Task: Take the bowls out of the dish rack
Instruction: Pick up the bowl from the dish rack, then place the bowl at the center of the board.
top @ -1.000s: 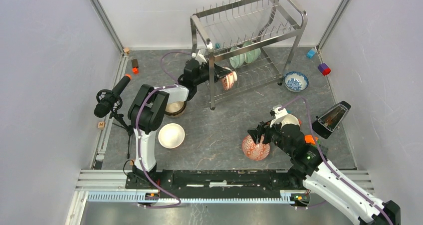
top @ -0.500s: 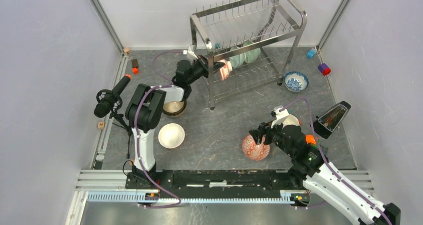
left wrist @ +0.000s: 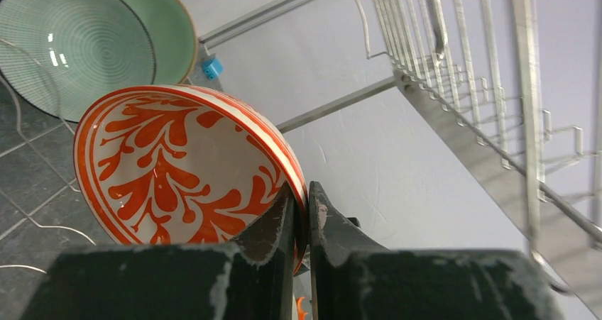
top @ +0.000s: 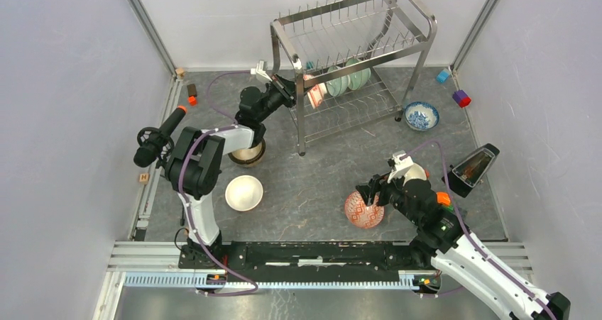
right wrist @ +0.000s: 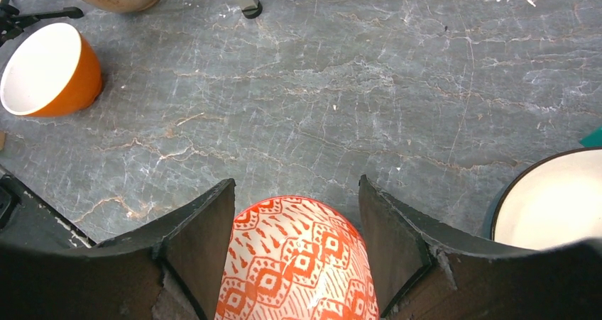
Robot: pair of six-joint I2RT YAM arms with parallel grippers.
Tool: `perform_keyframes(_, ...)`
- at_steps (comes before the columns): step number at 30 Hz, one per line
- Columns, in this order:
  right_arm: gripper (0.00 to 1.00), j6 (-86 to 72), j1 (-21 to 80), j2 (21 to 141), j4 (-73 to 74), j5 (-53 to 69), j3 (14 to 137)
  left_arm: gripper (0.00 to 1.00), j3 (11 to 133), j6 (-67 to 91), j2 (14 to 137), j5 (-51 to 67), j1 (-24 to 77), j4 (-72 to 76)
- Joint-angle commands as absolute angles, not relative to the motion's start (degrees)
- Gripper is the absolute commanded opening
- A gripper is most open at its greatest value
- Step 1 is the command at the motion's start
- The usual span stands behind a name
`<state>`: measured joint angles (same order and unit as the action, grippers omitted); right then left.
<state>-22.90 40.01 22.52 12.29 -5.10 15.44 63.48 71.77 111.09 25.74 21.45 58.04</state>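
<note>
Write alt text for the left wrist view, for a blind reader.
The left gripper pinches the rim of a red-orange patterned bowl. Two pale green bowls stand behind it, upper left; dish rack wires rise right.

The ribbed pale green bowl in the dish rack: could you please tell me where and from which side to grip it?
The ribbed pale green bowl stands on edge in the lower tier of the dish rack, hollow facing its left end, and the upper tier covers it. So probably pinch the upper rim, one finger inside and one outside, coming in from that end.
</note>
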Motion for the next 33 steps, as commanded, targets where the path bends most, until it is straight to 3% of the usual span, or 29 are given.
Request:
perform_keyframes(1,0.69,-23.42,39.89,21.52,12.74,-5.95,16.61,0.02,60.54,73.33,103.91,24.45,21.33,65.71)
perform_keyframes(13,0.70,-21.95,39.90,18.72,17.10,-7.30,18.99,0.02,52.90,65.60,89.53,18.71,20.30,55.10)
perform_keyframes(24,0.70,-19.59,39.85,18.78,19.82,-8.32,21.51,0.02,51.82,51.12,71.10,7.90,20.23,27.88)
perform_keyframes(33,0.70,-18.17,39.85,19.92,20.91,-8.79,23.51,0.02,56.00,39.59,56.54,0.41,20.76,-3.84)
